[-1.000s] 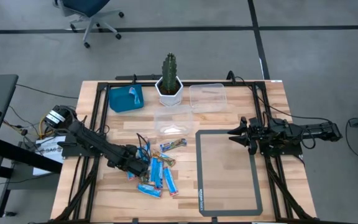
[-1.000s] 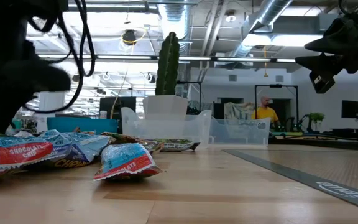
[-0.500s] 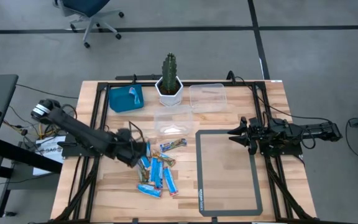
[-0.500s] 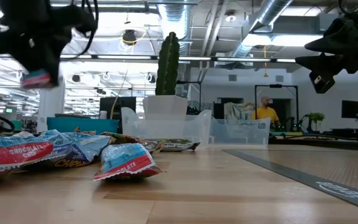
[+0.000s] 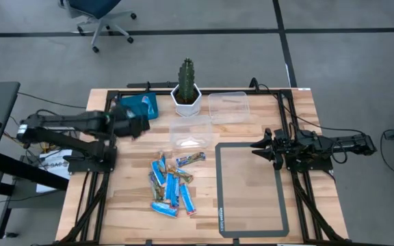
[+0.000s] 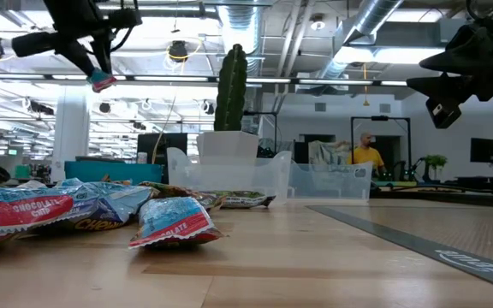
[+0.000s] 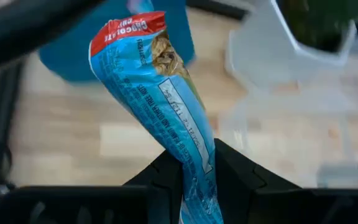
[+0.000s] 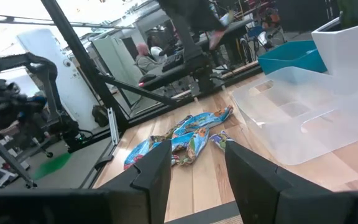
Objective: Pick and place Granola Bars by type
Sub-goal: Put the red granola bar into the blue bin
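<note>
Left wrist view: left claw (image 7: 194, 171) pinched on a light blue bar (image 7: 160, 93), long axis running away from fingers, blue tray (image 7: 104, 53) just beyond, upper left. High view: rest of bars (image 5: 169, 181) mid-frame on worktop (image 5: 252, 205); right claw (image 5: 260, 147) idle at right, fingers apart, empty.

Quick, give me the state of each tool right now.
Left tool: shut on a light blue granola bar, lifted near the blue tray.
Right tool: open, empty, waiting at the table's right side.
</note>
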You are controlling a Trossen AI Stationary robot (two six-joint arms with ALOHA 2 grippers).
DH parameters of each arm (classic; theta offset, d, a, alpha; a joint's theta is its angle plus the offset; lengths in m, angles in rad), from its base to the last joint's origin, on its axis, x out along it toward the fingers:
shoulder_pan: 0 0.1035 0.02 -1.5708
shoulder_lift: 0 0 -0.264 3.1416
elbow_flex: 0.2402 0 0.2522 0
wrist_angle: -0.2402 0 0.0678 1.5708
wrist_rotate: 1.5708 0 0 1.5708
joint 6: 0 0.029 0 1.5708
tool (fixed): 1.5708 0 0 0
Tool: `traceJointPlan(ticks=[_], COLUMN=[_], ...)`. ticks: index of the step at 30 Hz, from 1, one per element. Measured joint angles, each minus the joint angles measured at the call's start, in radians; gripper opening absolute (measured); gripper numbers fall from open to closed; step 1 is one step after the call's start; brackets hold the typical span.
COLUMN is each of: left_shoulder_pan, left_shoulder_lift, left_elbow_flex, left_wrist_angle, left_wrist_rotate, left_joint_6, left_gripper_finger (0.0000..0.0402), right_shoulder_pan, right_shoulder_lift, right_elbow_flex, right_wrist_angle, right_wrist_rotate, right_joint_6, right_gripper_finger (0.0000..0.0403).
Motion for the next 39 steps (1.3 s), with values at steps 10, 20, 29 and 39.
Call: traceJointPlan(ticks=[10, 20, 29, 39], left_shoulder_pan=[0.389, 0.666, 0.787, 0.839], left_shoulder_lift=[0.004, 0.164, 0.302, 0.407], left_elbow_flex=[0.000, 0.000, 0.000, 0.000], left_wrist_angle=[0.101, 0.311, 0.319, 0.340], left_wrist_rotate=[0.059, 0.210, 0.261, 0.293], left_joint_6=[0.418, 0.761, 0.890, 0.997], left_gripper_finger=[0.0068, 0.0068, 0.0068, 0.0068], right_shoulder_pan=[0.000, 0.000, 0.000, 0.000], right_shoulder_lift=[0.000, 0.000, 0.000, 0.000], right_elbow_flex=[0.000, 0.000, 0.000, 0.000], right_wrist_angle=[0.000, 0.000, 0.000, 0.000], right_wrist_rotate=[0.000, 0.000, 0.000, 0.000], right_joint_6=[0.000, 0.000, 0.000, 0.000], right_gripper_finger=[0.0143, 0.0141, 0.0143, 0.0144])
